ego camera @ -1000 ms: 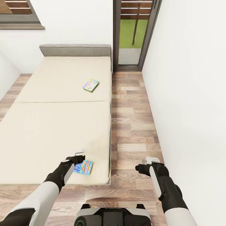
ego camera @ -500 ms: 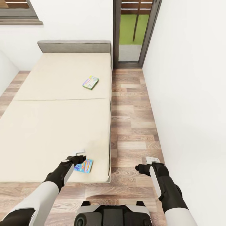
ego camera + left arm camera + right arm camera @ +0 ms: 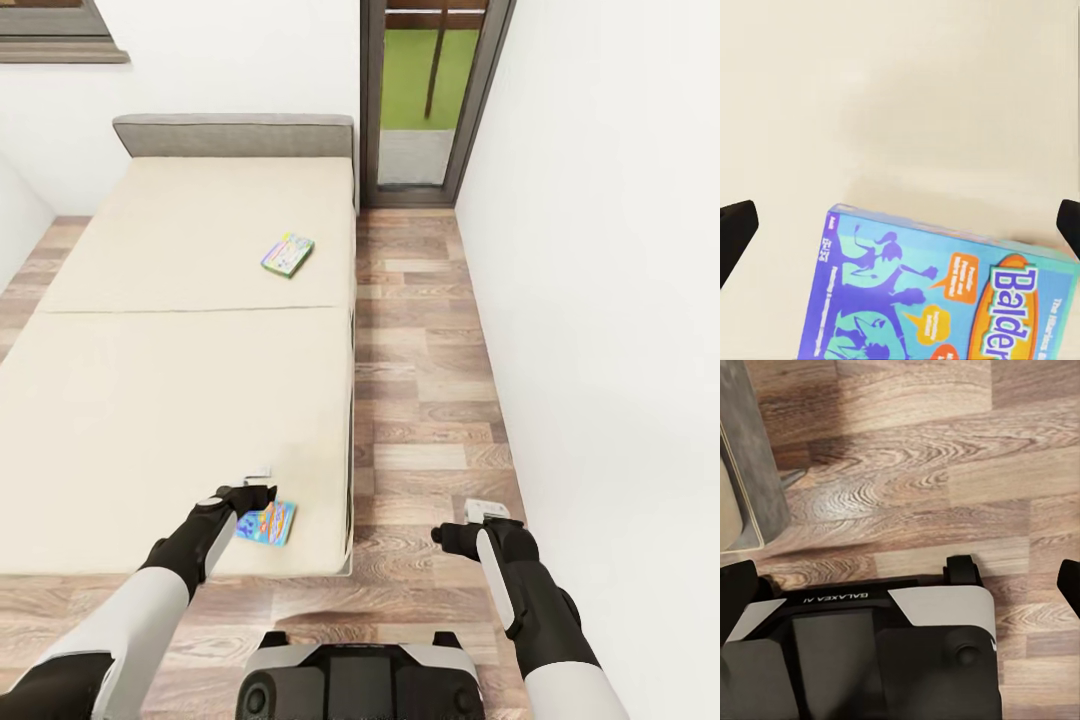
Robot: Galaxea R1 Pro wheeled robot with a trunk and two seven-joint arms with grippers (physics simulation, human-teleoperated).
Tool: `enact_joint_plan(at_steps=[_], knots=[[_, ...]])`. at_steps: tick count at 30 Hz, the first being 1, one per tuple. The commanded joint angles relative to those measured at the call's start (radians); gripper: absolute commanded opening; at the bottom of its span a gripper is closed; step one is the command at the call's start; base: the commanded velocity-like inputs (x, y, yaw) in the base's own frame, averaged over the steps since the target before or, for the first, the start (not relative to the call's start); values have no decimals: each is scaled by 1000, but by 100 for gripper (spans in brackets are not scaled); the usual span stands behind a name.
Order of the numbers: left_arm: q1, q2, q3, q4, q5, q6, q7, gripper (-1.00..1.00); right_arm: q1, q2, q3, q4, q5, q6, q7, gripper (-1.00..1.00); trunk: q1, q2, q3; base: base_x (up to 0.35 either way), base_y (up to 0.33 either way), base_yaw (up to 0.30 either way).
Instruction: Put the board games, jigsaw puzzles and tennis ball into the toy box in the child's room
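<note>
White walls (image 3: 600, 250); wood-plank floor (image 3: 420, 400); dark-framed window (image 3: 425, 95).

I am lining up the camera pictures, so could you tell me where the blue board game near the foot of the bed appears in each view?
Head view: the blue board game lies on the bed's near corner, just beside the left hand.
Left wrist view: the blue board game lies below and between the open fingers.
Right wrist view: not in it; floor and robot base there.
Shared landmark: the beige mattress.

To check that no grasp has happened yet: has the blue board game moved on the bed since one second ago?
No. The blue board game keeps its place near the foot-end corner of the bed; the camera moved, not the box.
</note>
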Motion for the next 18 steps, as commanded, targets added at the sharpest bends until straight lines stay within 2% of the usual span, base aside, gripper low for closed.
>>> enact_joint_plan(at_steps=[1, 18], knots=[[-5, -1, 4, -2, -5, 6, -3, 100, 0, 1, -1, -1, -2, 4, -4, 100, 0, -2, -3, 0, 0, 0], [-40, -1, 5, -1, -5, 9, -2, 100, 0, 1, -1, -1, -2, 4, -4, 100, 0, -2, -31, 0, 0, 0]])
